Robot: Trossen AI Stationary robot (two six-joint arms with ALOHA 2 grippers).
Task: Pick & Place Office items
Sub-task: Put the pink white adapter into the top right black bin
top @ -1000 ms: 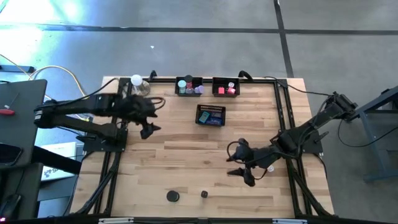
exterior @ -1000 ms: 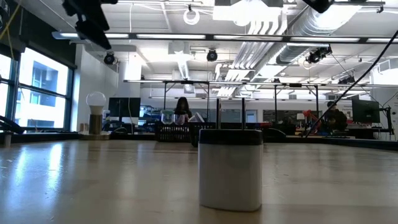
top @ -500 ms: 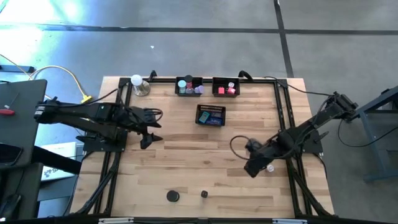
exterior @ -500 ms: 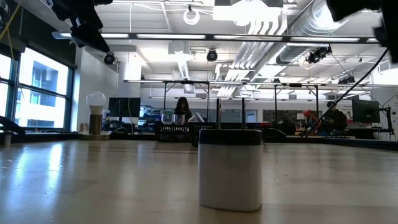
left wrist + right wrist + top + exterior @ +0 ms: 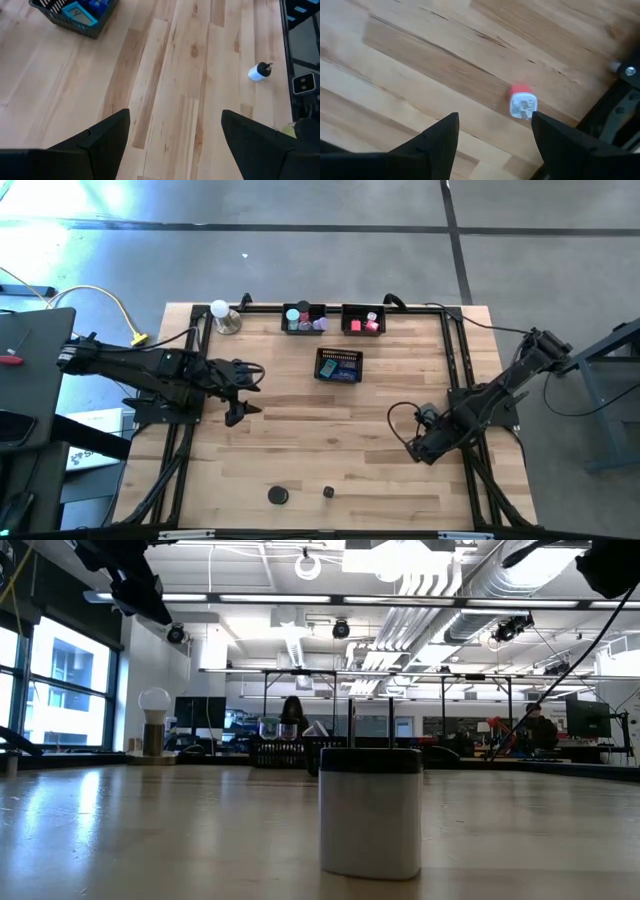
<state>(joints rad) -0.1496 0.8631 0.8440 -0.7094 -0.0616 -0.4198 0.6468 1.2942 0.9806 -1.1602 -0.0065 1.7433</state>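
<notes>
1. Left gripper (image 5: 243,390): over the table's left part, jaws spread apart, nothing between them; bare wood shows between its fingers (image 5: 97,145) in the left wrist view.
2. Right gripper (image 5: 418,448): near the table's right edge, jaws spread apart, nothing grasped.
3. Small white piece with a red end (image 5: 522,104): lies on the wood ahead of the right jaws, in line with the gap between them, untouched, just beside the black frame rail.
4. Small white-and-black piece (image 5: 259,72): on the wood well ahead of the left jaws, off to one side.
5. Dark mesh tray (image 5: 339,366) with blue blocks: ahead of the left jaws, well apart from them.
6. Two back trays (image 5: 304,318), (image 5: 363,320): teal, lavender and red-pink pieces inside, far from both jaws.
7. Black disc (image 5: 278,496) and smaller dark piece (image 5: 328,492): near the table's front edge, between the two arms, apart from both.
8. White ball on metal base (image 5: 220,312): back left corner.
</notes>
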